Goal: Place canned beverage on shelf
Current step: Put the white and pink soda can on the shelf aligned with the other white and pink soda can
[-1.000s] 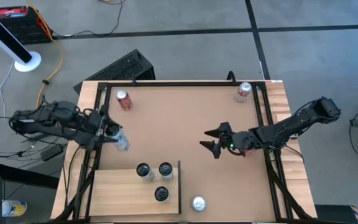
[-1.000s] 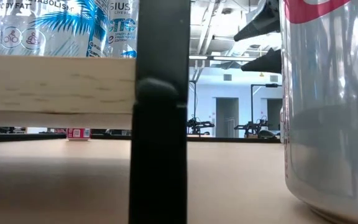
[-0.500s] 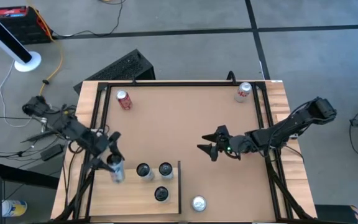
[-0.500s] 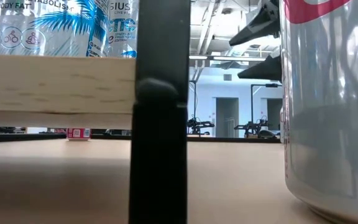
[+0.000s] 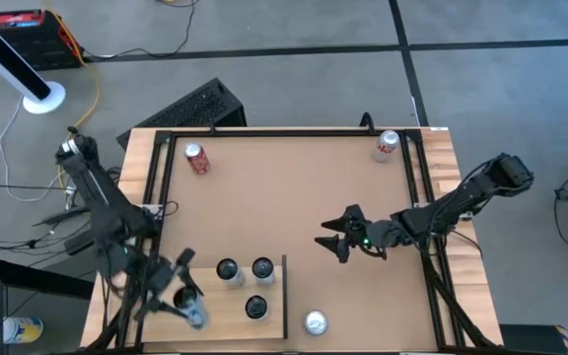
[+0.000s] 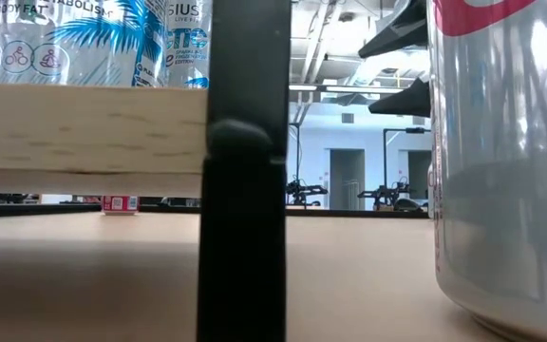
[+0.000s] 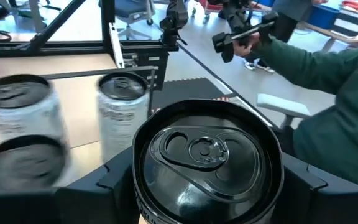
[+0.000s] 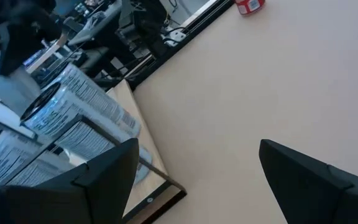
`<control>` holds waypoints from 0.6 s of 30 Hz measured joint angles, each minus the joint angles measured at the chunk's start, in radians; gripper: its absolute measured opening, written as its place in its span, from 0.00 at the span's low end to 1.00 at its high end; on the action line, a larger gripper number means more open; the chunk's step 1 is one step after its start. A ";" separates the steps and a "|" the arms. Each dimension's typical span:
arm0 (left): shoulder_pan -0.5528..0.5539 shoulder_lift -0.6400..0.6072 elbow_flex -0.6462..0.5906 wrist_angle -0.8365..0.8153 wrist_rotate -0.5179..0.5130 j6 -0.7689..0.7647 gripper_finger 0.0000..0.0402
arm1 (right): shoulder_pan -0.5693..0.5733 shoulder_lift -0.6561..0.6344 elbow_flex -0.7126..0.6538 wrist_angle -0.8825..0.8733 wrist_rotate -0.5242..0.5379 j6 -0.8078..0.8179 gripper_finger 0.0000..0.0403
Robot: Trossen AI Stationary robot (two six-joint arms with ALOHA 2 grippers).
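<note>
The shelf [image 5: 215, 320] is a pale wood board at the table's near left, with a black rail [image 5: 284, 296] on its right side. Three cans [image 5: 227, 270] [image 5: 262, 267] [image 5: 255, 308] stand on it. My left gripper [image 5: 185, 299] is shut on a canned beverage [image 7: 207, 155] with a dark top, over the shelf's left part. My right gripper [image 5: 336, 237] hangs open over the middle of the table, right of the shelf, with nothing between its fingers [image 8: 104, 177]. My left gripper pinches the can's side wall just under the top rim [image 7: 272, 186] between its two fingers, one on each side. The fingers come nearly level from the table's left. The can stands about upright in the hold. Its bottom is clear of the board.
A silver can [image 5: 315, 321] stands on the table just right of the shelf's rail. A red can stands at the far left [image 5: 196, 158] and a silver can with red marks at the far right [image 5: 387, 145]. A black frame [image 5: 264, 133] runs round the table. A person in a green sleeve [image 7: 328, 99] is beyond the table.
My left gripper has swung with the can from the table's left edge toward the near edge, and now is over the shelf's left part beside the standing cans. The can has stayed in the hold.
</note>
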 joint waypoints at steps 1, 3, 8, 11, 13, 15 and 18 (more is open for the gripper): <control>-0.013 0.039 0.000 0.042 -0.020 0.001 0.57 | 0.006 0.000 0.000 0.000 0.000 0.000 0.88; -0.039 0.111 0.000 0.110 -0.087 0.004 0.57 | 0.015 0.000 0.000 -0.001 0.000 0.001 0.88; -0.066 0.248 0.000 0.220 -0.272 0.028 0.57 | 0.031 0.000 0.000 -0.001 0.000 0.005 0.88; -0.061 0.292 0.000 0.279 -0.327 0.063 0.57 | 0.037 0.000 0.000 -0.002 0.000 0.005 0.88; -0.048 0.313 0.000 0.308 -0.341 0.081 0.57 | 0.036 0.000 0.000 -0.002 0.000 0.005 0.88; -0.036 0.328 0.001 0.304 -0.345 0.087 0.57 | 0.036 0.000 0.000 -0.002 0.000 0.005 0.88; -0.019 0.358 0.001 0.316 -0.352 0.082 0.57 | 0.036 0.000 0.000 -0.002 0.000 0.005 0.88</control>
